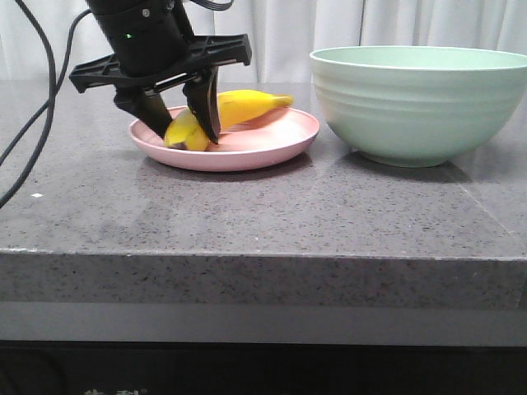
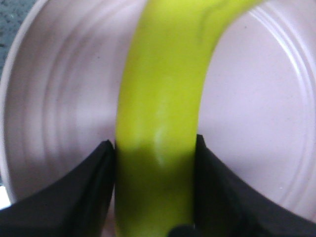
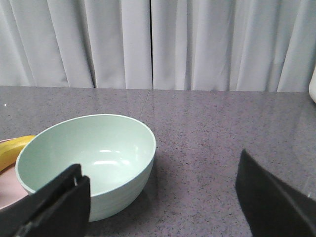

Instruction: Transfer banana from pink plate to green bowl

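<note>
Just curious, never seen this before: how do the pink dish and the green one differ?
The pink plate is shallow and low; the green bowl is deep and taller. The plate holds the banana, gripped by the left gripper; the bowl is empty. Both are round.

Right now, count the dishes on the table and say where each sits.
2. The shallow round pink plate sits left, holding the curved yellow banana that the left pincer grips. The deep mint-green bowl stands right of it, empty.

Front view looks level across the table; wrist views share the banana (image 2: 158, 148) and pink plate (image 3: 7, 190).
</note>
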Controlling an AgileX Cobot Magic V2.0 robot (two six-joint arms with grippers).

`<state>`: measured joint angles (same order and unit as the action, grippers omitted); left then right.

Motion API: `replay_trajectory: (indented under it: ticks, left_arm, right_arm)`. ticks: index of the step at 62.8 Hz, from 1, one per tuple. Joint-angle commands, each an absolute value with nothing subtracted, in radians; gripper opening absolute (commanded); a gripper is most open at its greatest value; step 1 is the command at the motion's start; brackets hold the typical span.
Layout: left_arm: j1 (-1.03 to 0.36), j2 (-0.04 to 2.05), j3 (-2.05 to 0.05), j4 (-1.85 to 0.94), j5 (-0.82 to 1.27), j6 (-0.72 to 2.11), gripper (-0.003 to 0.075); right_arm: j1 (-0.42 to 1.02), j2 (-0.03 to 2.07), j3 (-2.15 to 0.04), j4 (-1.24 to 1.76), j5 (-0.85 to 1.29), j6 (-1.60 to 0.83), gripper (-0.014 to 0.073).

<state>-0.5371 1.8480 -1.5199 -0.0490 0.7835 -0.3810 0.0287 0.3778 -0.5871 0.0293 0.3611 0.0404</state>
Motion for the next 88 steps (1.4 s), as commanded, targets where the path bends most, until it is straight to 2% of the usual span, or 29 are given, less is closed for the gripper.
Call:
replay_trajectory:
  ticks: [1, 10, 23, 41, 57, 74, 88]
  left_arm:
    - [-0.545, 1.801, -1.552, -0.045, 0.734, -0.389, 0.0148]
    - [-0.545, 1.801, -1.552, -0.028, 0.727, -0.389, 0.0067]
    - [-0.545, 1.758, -1.552, -0.024, 0.674, -0.383, -0.0001]
    - [-0.566, 1.588, -1.552, 0.0, 0.772, -0.124, -0.0009]
    - [-0.65, 1.452, -1.538, -0.009, 0.89, -0.01, -0.0009]
    - [-0.724, 1.389, -1.522, -0.009, 0.901, -0.007, -0.0009]
    - [-0.724, 1.393, -1.522, -0.011, 0.896, -0.007, -0.0009]
  right_arm:
    - [0.023, 0.393, -0.623, 0.023, 0.273, 0.033, 0.0614]
    - [0.023, 0.393, -0.623, 0.023, 0.273, 0.033, 0.0614]
    - [0.023, 0.393, -0.623, 0.023, 0.273, 0.033, 0.0614]
    - [0.023, 0.402, -0.623, 0.023, 0.282, 0.033, 0.0614]
    - [0.039, 0.484, -0.625, 0.023, 0.286, 0.032, 0.0614]
    - [0.203, 0.649, -0.671, 0.023, 0.282, 0.007, 0.0614]
    - [0.403, 0.876, -0.913, 0.023, 0.446, -0.133, 0.0614]
